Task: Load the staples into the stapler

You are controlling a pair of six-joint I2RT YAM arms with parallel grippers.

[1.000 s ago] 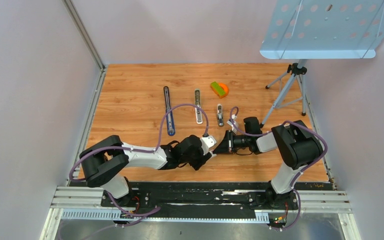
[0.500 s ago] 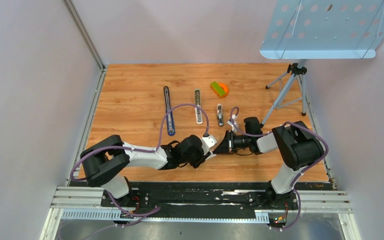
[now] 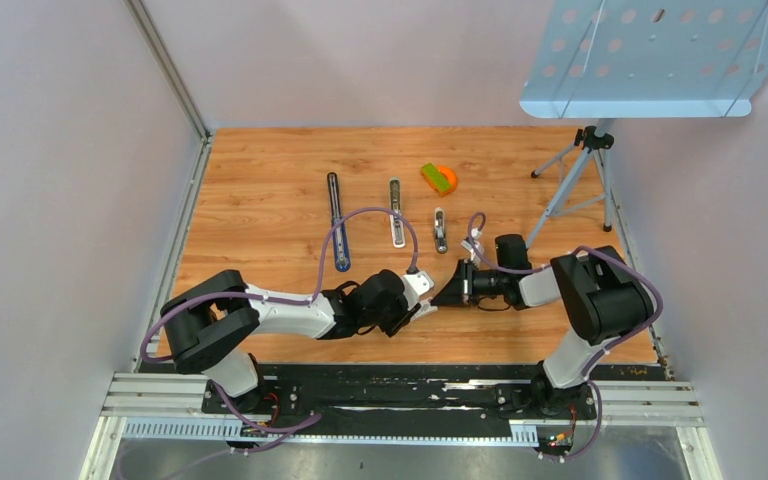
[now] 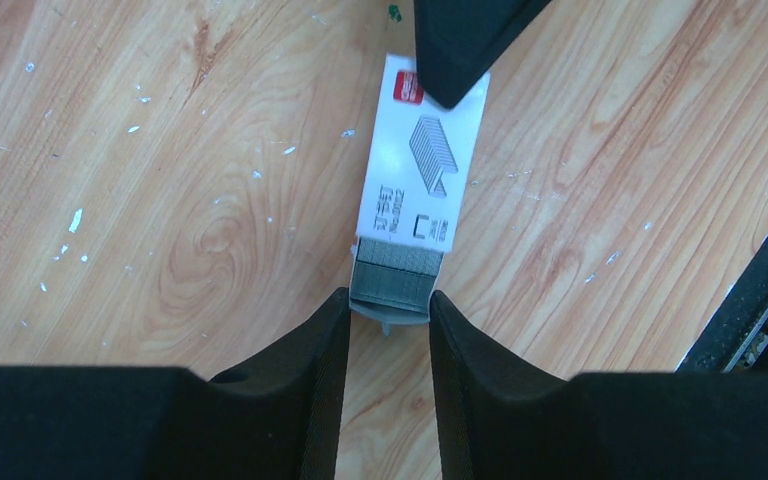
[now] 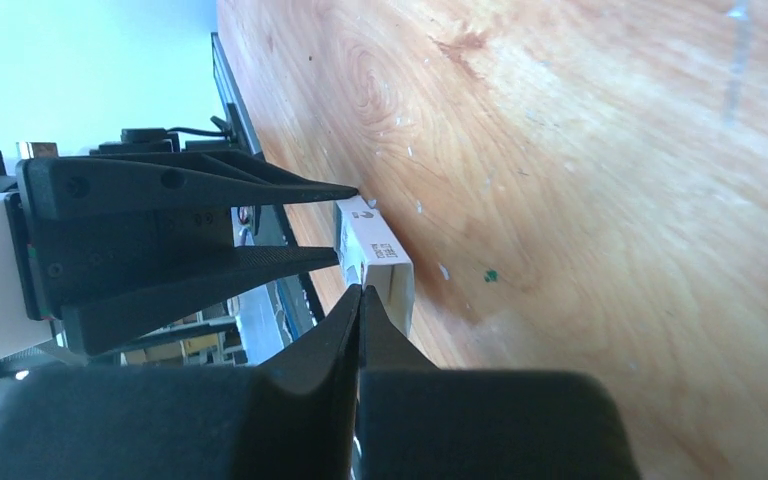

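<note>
Top external: high behind the arm bases (image 3: 232,372), looking down on the whole tabletop (image 3: 260,180).
Left wrist: close above the white box (image 4: 422,165), facing down past the left claw (image 4: 388,300).
Right wrist: low beside the white box (image 5: 375,255), skimming the tabletop.
Shared: the white box, both wrist views.

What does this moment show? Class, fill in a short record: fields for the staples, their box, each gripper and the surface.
staples: silvery-grey ribbed block of metal staples, sticking out of the box's near end
box: small white cardboard box, lying flat
left gripper: fingers flank the staples; firm contact unclear
right gripper: shut, tip resting on the box's far end
surface: wooden table
</note>
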